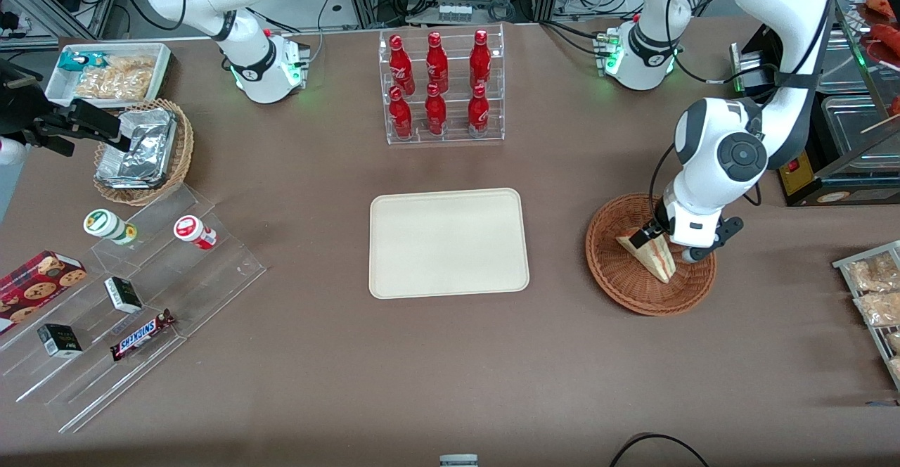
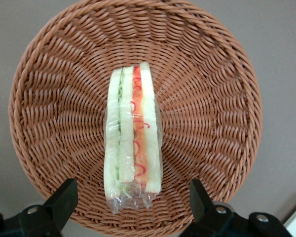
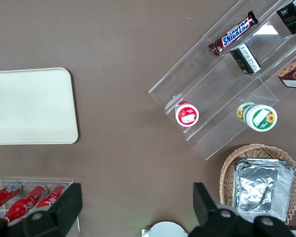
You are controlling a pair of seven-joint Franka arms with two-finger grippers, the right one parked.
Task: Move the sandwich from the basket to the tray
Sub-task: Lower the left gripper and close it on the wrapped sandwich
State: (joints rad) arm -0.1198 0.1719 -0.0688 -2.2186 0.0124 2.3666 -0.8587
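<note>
The sandwich (image 1: 651, 256) (image 2: 133, 133), a plastic-wrapped wedge of white bread with orange-red and green layers, lies in the round reddish-brown wicker basket (image 1: 619, 285) (image 2: 212, 98). My left gripper (image 1: 668, 240) (image 2: 131, 191) hangs low over the basket, open. Its black fingers (image 2: 64, 195) straddle the wide end of the sandwich, with a gap on each side. The cream tray (image 1: 448, 242) (image 3: 29, 106) sits bare at the table's middle, beside the basket toward the parked arm's end.
A clear rack of red bottles (image 1: 441, 87) stands farther from the front camera than the tray. A stepped acrylic stand with snacks (image 1: 126, 298), a tan basket of foil packets (image 1: 144, 150) and a white bin (image 1: 109, 73) lie toward the parked arm's end. Snack trays (image 1: 872, 291) sit beside the wicker basket.
</note>
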